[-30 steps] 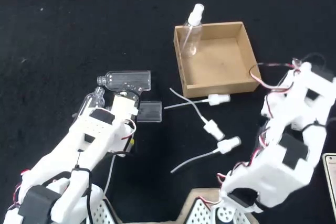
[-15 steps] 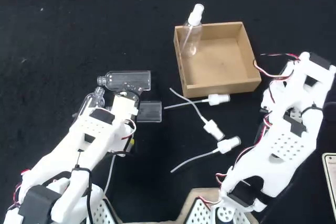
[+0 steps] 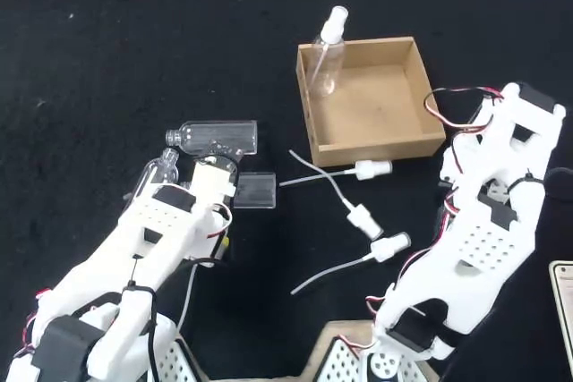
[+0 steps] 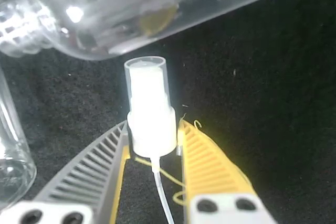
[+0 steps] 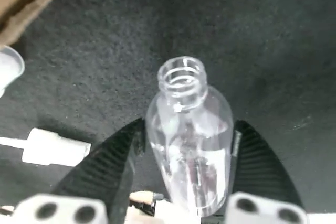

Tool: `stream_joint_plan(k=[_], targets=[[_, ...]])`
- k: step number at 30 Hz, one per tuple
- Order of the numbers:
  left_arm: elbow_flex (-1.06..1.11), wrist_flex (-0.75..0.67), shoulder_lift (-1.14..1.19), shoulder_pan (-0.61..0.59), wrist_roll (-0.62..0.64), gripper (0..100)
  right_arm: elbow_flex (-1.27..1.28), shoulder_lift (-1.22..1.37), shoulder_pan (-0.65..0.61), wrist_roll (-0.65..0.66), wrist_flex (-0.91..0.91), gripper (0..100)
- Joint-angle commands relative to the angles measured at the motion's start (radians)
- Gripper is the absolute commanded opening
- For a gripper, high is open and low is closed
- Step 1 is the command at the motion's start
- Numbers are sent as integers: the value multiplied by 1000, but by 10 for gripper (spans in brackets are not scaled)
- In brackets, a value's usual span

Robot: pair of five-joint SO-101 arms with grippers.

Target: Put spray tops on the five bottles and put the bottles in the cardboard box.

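Compare with the frame one second before: note the right arm (image 3: 488, 221) turned, lowered slightly and swung toward the near right corner of the cardboard box (image 3: 376, 151); note the left arm (image 3: 152, 239) and all loose items unmoved. In the high view, locate one capped bottle (image 3: 328, 60) leaning in the far left corner of the box, spray head projecting over the rim. Locate an open bottle (image 3: 219, 137) lying on the black bench (image 3: 89, 69) just ahead of the left arm, a second open bottle (image 3: 159, 170) beside that arm, and a third clear bottle near by. Count three loose spray tops (image 3: 363, 218), tubes attached, on the bench between box and arms. In the left wrist view, see the left jaws clamped on a spray top (image 4: 151, 114), tube trailing back between them, head close to the lying open bottle. In the right wrist view, see the right jaws closing around an uncapped bottle (image 5: 189, 129), neck pointing away from the wrist, with one loose spray top on the bench beside it and a corner of the box beyond.
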Motion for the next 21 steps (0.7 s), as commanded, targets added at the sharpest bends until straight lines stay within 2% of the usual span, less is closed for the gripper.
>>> stream_joint_plan(k=[1,8,13,21], targets=[[4,-5,-14,-13,0,77,18,-4,25,6,-44,200],[4,-5,-14,-13,0,77,42,-5,21,29,-49,196],[4,-5,-14,-7,0,77,2,-30,31,78,-44,99],[-71,103,-15,77,-3,77,-62,-283,46,107,41,110]])
